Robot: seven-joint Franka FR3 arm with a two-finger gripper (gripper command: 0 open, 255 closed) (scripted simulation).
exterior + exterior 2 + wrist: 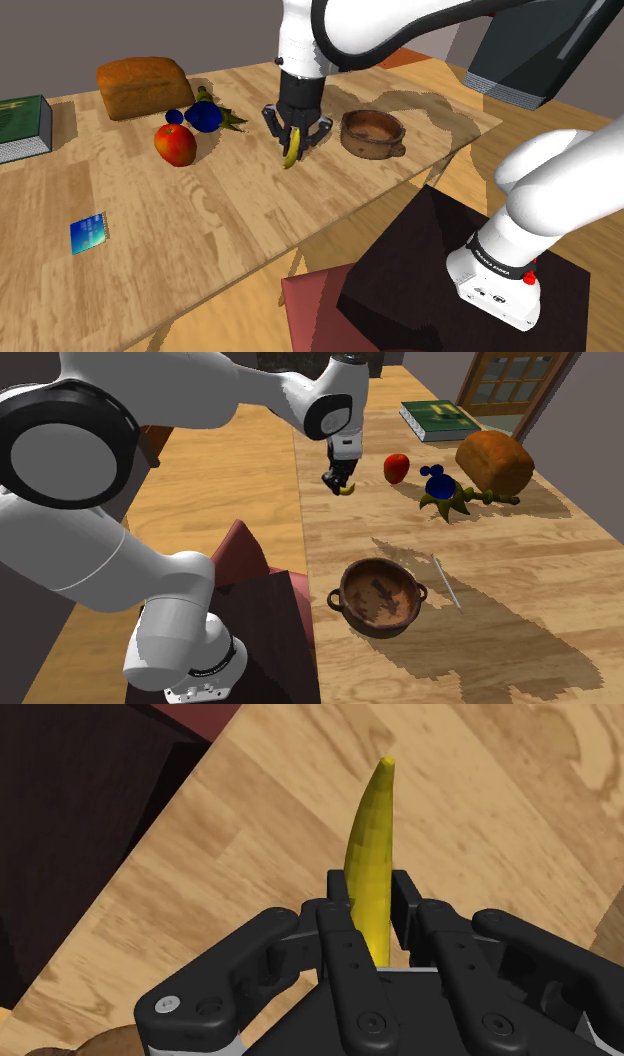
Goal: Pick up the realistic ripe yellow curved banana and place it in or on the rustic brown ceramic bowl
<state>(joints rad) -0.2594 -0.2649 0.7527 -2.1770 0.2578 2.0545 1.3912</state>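
The yellow banana [372, 844] is clasped between my black fingers and sticks out beyond them, lifted above the wooden table [200, 220]. In the shoulder view my gripper [295, 143] hangs with the banana [291, 155] pointing down, just to the left of the brown two-handled bowl [372, 133]. In the second exterior view the gripper [340, 482] with the banana tip [348, 490] is well beyond the bowl [380, 595], which sits near the table's front edge and holds nothing.
A red apple [175, 144], a blue-flowered plant piece [205, 115], a bread loaf [144, 86] and a green book [22, 127] lie to the shoulder view's left. A small blue card [88, 232] lies nearer. A thin stick [447, 582] lies beside the bowl. The dark stand [450, 270] is below the table edge.
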